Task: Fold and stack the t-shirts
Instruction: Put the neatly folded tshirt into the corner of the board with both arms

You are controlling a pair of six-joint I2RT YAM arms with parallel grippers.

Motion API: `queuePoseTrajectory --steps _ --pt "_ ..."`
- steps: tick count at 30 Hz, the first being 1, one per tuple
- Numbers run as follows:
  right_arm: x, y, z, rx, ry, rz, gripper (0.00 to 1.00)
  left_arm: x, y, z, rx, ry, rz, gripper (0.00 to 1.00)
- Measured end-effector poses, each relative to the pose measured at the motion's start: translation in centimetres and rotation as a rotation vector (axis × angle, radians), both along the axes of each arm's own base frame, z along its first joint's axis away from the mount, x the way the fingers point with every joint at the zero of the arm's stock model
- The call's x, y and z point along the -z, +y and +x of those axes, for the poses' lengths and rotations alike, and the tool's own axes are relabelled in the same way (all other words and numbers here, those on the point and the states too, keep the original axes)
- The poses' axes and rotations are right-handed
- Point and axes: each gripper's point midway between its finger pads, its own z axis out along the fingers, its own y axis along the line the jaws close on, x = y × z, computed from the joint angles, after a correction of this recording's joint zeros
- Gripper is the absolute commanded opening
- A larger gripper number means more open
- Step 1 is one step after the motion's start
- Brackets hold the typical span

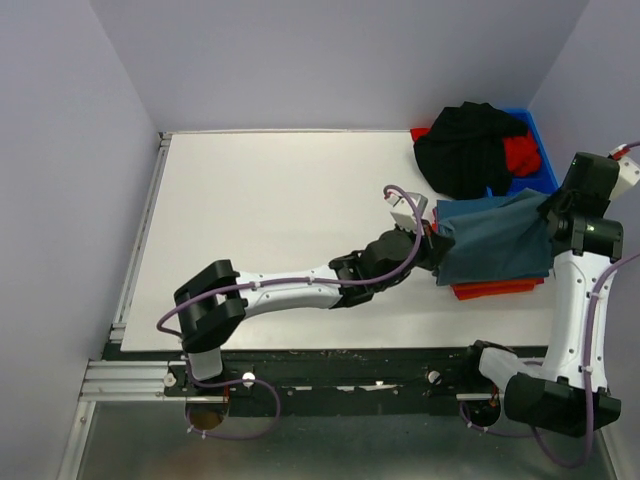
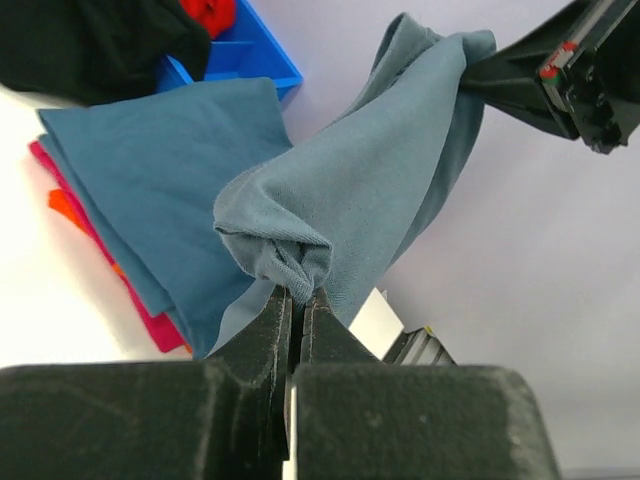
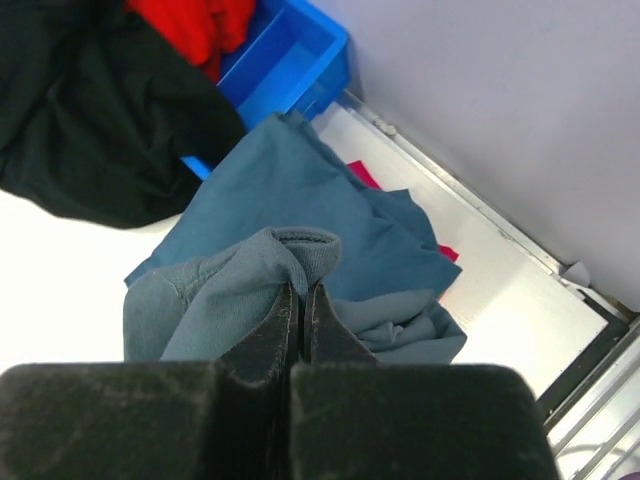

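Observation:
A dusty slate teal-blue t-shirt (image 1: 495,240) hangs stretched between my two grippers, over the stack at the table's right. My left gripper (image 1: 432,240) (image 2: 298,295) is shut on a bunched edge of this shirt (image 2: 370,190). My right gripper (image 1: 548,210) (image 3: 303,290) is shut on its other end, pinching a hemmed fold (image 3: 220,290). Beneath lies a folded blue t-shirt (image 2: 150,170) (image 3: 300,195) on top of red (image 2: 150,325) and orange (image 2: 65,205) ones, whose edges show (image 1: 495,290). A black t-shirt (image 1: 465,150) and a red t-shirt (image 1: 520,155) are heaped at the back right.
A rigid blue plastic bin (image 1: 545,165) (image 3: 290,60) stands in the back right corner, under the black and red heap. The side wall is close behind my right arm. A metal rail (image 1: 145,230) edges the table's left side.

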Motion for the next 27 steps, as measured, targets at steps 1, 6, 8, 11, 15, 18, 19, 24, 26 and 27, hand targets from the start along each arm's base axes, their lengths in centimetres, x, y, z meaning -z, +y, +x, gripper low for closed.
queuePoseTrajectory --steps 1,6,8,11,15,18,19,24,26,27 --pt "0.1 -0.5 -0.2 0.016 0.006 -0.004 0.01 0.1 -0.5 -0.3 0.006 0.0 0.001 0.0" --pt "1.3 -2.2 -0.2 0.068 0.068 -0.021 0.01 0.0 -2.3 -0.7 0.019 0.006 -0.015 0.0" --pt "2.3 -2.7 0.2 0.079 0.104 -0.015 0.01 0.1 -2.8 -0.5 0.015 0.008 -0.017 0.0" --pt "3.8 -3.5 0.5 0.096 0.146 -0.001 0.01 0.6 -3.2 0.2 -0.003 0.01 -0.011 0.0" --pt "4.9 -4.5 0.6 0.121 0.175 0.013 0.01 1.5 -3.9 1.4 -0.018 0.039 -0.015 0.0" --pt "5.4 -5.0 0.8 0.132 0.195 0.02 0.01 2.2 -4.1 1.7 -0.025 0.067 -0.023 0.0" --pt "5.5 -5.0 0.8 0.133 0.198 0.021 0.01 2.5 -4.1 1.9 -0.03 0.082 -0.03 0.0" --pt "5.1 -5.0 0.6 0.136 0.185 0.017 0.01 2.5 -4.1 1.9 -0.032 0.099 -0.048 0.0" --pt "4.3 -5.0 0.2 0.14 0.162 0.008 0.01 2.4 -4.2 1.6 -0.026 0.099 -0.05 0.0" --pt "3.8 -5.0 -0.1 0.143 0.146 0.002 0.01 2.4 -4.1 1.3 -0.023 0.102 -0.05 0.0"
